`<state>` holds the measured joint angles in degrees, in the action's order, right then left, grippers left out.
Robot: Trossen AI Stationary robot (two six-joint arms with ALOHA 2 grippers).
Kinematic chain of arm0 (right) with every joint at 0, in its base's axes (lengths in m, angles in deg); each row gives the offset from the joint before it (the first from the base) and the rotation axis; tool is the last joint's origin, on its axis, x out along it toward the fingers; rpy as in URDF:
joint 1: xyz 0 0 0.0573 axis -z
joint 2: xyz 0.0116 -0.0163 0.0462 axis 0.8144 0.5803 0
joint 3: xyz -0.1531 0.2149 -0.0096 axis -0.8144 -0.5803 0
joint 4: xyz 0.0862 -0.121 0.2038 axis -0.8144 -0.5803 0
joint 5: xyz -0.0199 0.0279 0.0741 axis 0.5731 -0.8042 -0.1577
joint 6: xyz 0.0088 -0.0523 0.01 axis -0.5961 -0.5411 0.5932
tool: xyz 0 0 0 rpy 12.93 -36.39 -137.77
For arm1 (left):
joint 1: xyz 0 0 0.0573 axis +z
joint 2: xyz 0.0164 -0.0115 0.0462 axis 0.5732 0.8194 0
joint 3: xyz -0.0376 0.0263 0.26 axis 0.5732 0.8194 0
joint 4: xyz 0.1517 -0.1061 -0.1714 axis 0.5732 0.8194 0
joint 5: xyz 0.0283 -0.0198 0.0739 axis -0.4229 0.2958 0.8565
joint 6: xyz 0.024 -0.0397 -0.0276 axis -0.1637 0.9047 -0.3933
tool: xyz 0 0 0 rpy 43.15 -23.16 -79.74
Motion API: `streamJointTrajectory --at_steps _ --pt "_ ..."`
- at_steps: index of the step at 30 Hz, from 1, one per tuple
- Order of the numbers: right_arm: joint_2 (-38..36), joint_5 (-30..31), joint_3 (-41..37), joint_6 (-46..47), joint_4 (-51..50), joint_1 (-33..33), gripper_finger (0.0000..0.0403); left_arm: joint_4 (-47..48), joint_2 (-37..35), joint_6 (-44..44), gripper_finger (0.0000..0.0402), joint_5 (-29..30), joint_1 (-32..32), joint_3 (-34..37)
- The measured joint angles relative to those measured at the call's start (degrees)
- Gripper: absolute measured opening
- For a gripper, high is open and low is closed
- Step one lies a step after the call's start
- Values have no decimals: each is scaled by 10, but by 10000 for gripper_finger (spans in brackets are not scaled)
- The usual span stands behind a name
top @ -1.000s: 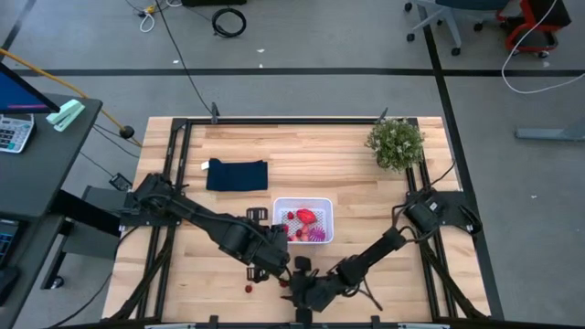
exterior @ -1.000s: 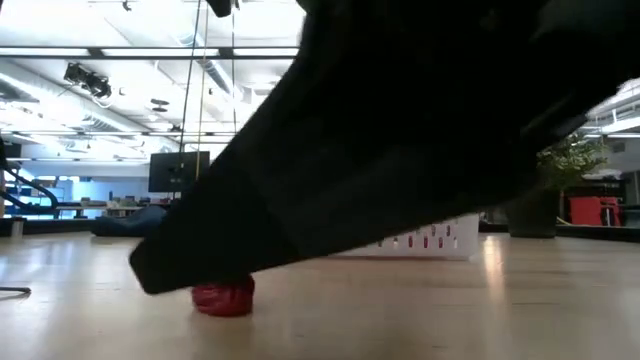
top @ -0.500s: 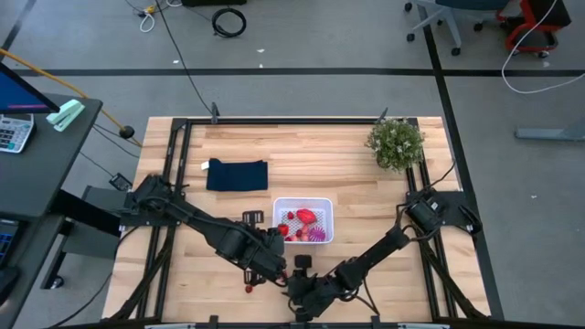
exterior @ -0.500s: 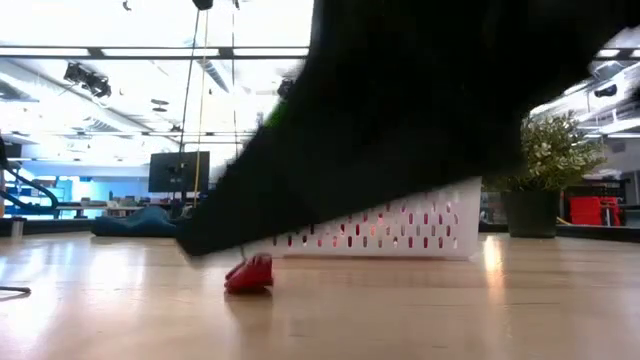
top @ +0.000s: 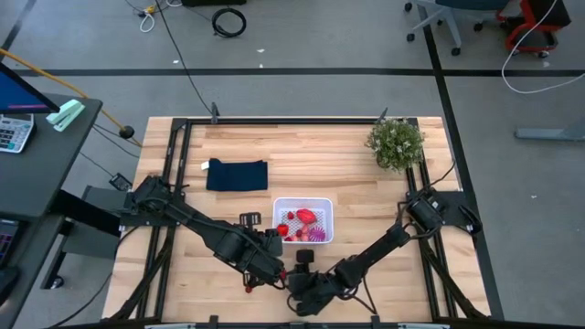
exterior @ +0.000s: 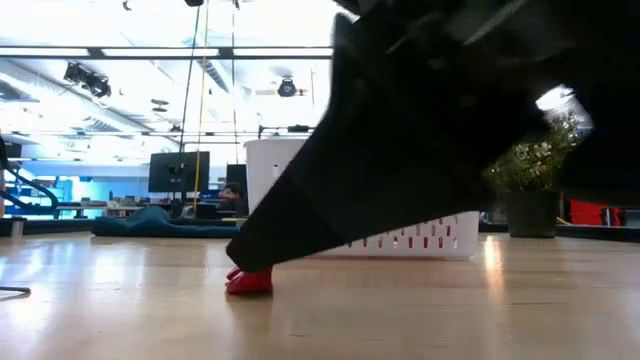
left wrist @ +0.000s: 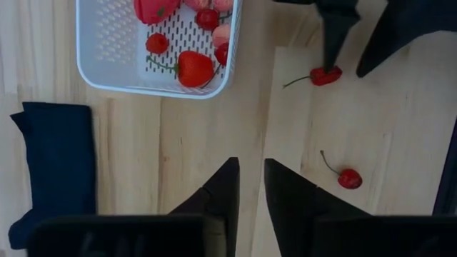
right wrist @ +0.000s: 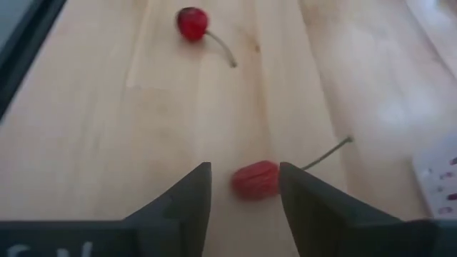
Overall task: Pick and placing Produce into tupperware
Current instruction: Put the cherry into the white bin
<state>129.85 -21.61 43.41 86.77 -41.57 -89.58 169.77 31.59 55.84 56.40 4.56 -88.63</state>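
Note:
The white tupperware (top: 277,203) sits mid-table and holds several red produce pieces (left wrist: 193,68) and a magenta one (top: 317,235). Two red cherries with stems lie on the wood near the table's near edge. My right gripper (right wrist: 245,170) is open and low over one cherry (right wrist: 255,178), with a finger on either side of it. The other cherry (right wrist: 191,23) lies free toward the left (left wrist: 348,178). My left gripper (left wrist: 251,178) hovers beside the right one, its fingers a narrow gap apart and holding nothing. My right gripper stands astride the cherry lying on the table, coming down at a slant from the right. One finger (right wrist: 300,189) is right against the cherry's side (right wrist: 275,178). I cannot tell whether it touches.
A folded navy cloth (top: 237,175) lies left of the tupperware toward the far side. A potted plant (top: 395,142) stands at the far right corner. Bare wood stretches left and right of the two grippers. The near table edge is close behind them.
In the low view the cherry has slid a short way toward the table's right and turned over. The right gripper's tip above it has moved the same way. The left gripper has drawn back slightly toward the left.

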Motion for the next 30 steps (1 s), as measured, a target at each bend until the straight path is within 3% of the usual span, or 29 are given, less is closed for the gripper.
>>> streamJointTrajectory --at_steps 18,23,30 --pt "2 -16 -14 19 -1 21 206 0 0 35 62 0 -4 0" --pt "2 -15 -14 34 -1 29 188 0 0 59 55 0 -13 0" --pt "2 -18 -14 54 -7 39 133 0 0 104 56 0 -35 0"
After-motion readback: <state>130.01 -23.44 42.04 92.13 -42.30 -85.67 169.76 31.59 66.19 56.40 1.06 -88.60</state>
